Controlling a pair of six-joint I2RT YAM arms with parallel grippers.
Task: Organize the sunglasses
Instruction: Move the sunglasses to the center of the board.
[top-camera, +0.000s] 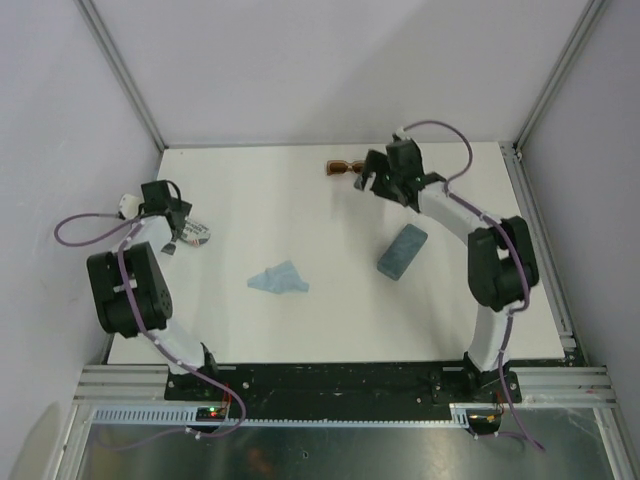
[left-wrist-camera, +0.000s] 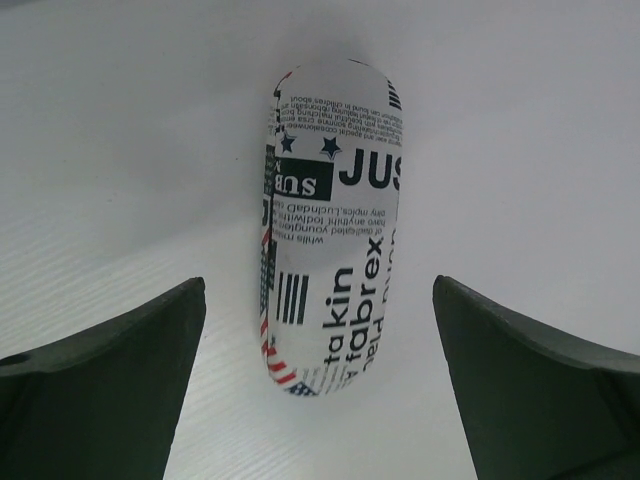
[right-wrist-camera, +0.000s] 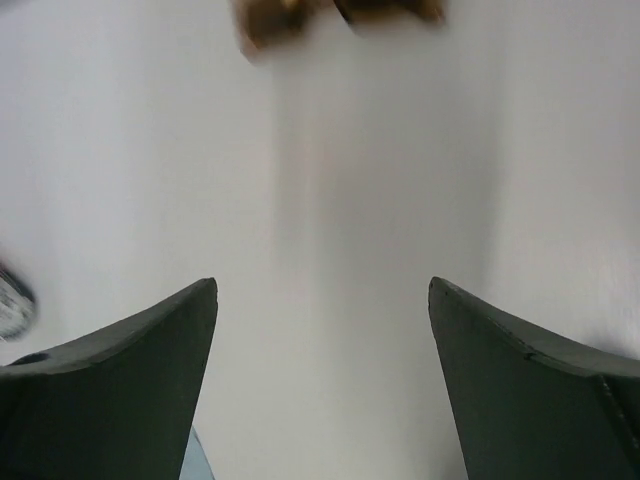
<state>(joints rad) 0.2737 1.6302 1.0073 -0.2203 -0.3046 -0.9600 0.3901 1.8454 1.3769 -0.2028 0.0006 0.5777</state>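
Looking at the left gripper (left-wrist-camera: 318, 284): spreading its two fingers (left-wrist-camera: 110, 390) wide apart and gripping nothing. Lying just ahead of it, lined up with the gap between those fingers, a long printed case (left-wrist-camera: 335, 200), white with black words, stars and red stripes. Showing bare white table (left-wrist-camera: 120, 150) on both sides of the case, so touching neither finger.

Looking at the right gripper (right-wrist-camera: 322, 283): standing wide open too, holding nothing, with only table showing between its fingers. Sitting just ahead of it and a little to its left, the brown sunglasses (top-camera: 342, 168), near the far edge of the table, close to the fingertips but apart from them. Looking blurry in the right wrist view, so not telling whether folded or open. Lying between this gripper and the sunglasses, only flat white table.

Lying behind the right gripper, beside its arm, a grey-blue case (top-camera: 402, 250), resting flat. Lying well behind both grippers, out in the space between the two arms, a crumpled light blue cloth (top-camera: 278, 280), touching nothing else
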